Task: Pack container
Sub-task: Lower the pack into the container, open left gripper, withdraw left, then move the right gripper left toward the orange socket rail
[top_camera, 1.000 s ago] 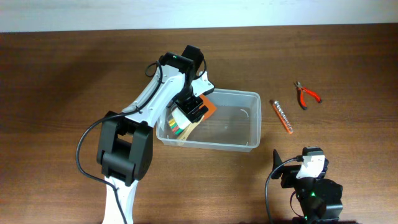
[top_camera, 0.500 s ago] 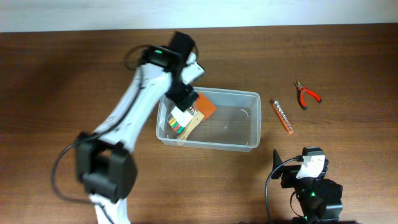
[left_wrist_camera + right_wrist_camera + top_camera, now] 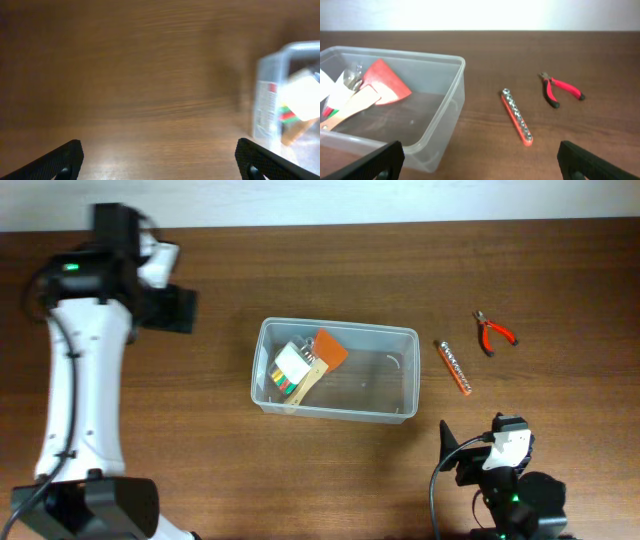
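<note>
Overhead: we've pulled left gripper (image 3: 160,160), jaws spread, well left of the bin (image 3: 345,327), mid-table w/ tool pack (image 3: 298,368) dropped inside. Pliers (image 3: 494,332) & bit strip (image 3: 453,367), right of bin, prob next; right gripper (image 3: 480,160) spread too.

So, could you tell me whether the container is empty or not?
Partly filled: the container holds an orange piece and a white card with coloured stripes at one end; the rest is bare.

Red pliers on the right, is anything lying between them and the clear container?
Yes. The orange strip lies between the pliers and the container, close to its right wall. Nothing else visible is in the way.
</note>
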Action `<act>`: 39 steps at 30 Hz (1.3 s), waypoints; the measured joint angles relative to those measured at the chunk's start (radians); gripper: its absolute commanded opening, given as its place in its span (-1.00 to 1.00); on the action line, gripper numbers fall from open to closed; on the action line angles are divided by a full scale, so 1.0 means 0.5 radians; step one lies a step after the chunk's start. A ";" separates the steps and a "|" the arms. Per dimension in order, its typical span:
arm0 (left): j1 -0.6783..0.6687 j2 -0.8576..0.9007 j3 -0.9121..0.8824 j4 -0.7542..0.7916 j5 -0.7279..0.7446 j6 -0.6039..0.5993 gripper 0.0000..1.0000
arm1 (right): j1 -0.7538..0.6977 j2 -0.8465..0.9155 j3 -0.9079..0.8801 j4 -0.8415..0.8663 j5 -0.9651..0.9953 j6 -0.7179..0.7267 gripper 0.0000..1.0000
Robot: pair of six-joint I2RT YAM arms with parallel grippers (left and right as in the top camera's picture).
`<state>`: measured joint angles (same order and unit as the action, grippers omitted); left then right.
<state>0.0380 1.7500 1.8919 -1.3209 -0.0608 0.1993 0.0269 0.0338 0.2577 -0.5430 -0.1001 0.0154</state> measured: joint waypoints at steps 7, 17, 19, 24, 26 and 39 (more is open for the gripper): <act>0.487 -0.010 -0.127 0.117 0.166 -0.043 0.98 | 0.000 0.576 0.646 -0.457 0.089 0.003 0.97; 0.699 -0.016 -0.804 0.572 0.251 -0.050 0.99 | 0.000 1.535 1.833 -1.299 0.142 0.005 0.97; 0.713 -0.016 -0.893 0.644 0.276 -0.050 0.98 | 0.000 1.672 2.016 -1.456 0.148 0.005 0.97; 0.724 -0.016 -1.031 0.752 0.320 -0.079 0.98 | 0.000 1.911 2.267 -1.548 0.150 -0.026 0.97; 0.723 -0.016 -1.032 0.759 0.340 -0.081 0.98 | -0.009 2.004 2.300 -1.555 0.165 -0.040 0.97; 0.723 -0.016 -1.032 0.739 0.378 -0.089 0.98 | -0.253 2.959 2.320 -1.405 0.185 -0.446 0.97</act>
<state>0.3996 1.7420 1.3758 -0.9512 0.1280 0.1551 -0.0998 1.5131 1.4178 -1.2457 -0.0074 -0.2077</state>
